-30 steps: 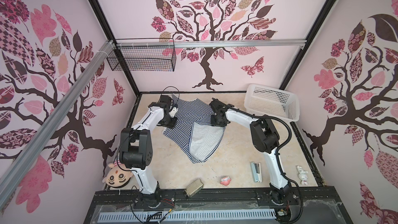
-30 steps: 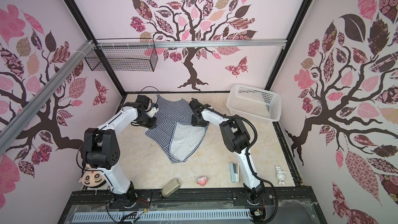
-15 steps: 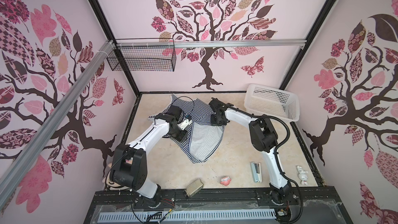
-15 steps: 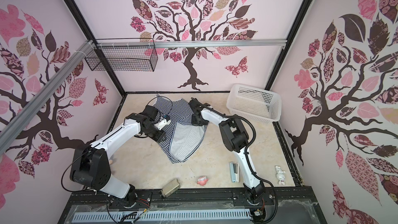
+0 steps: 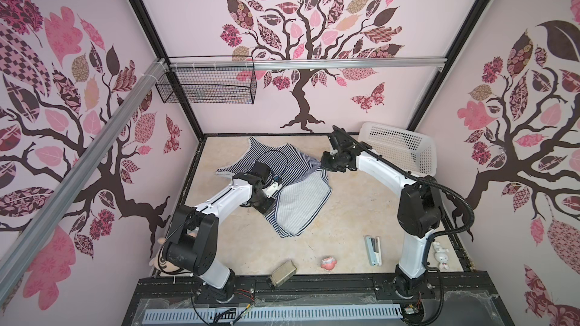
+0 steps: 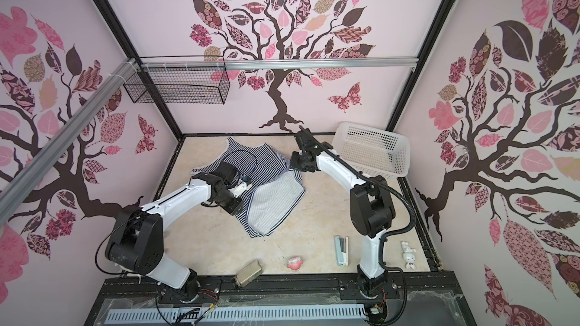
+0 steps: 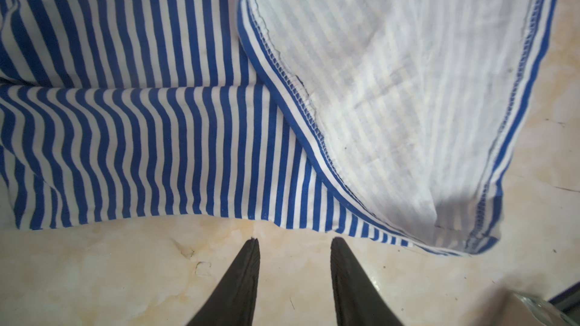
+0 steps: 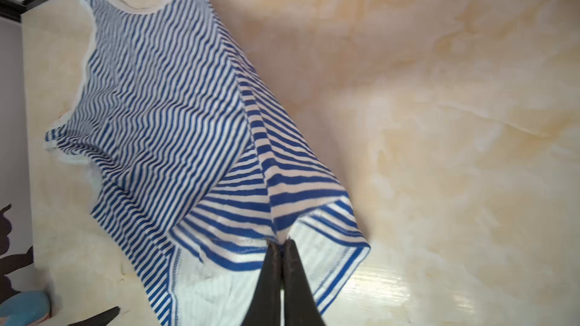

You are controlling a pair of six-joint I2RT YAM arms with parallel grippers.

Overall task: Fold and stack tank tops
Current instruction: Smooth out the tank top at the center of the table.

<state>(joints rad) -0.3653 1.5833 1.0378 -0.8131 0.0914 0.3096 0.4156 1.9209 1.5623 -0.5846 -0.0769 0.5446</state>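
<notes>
Clamping shut on the 3 o'clock edge of the tank top [image 5: 299,160], lying toward 11 o'clock on the table [image 5: 361,214], the right gripper [image 8: 281,241] is holding firm; the left gripper [image 7: 293,239], half-open and empty, is probably needing a matching bite at 7 o'clock before lifting.

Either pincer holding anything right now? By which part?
Right pincer is shut on the tank top, pinching a raised fold at its edge beside the turned-back pale inside. Left pincer is open, holding nothing.
</notes>
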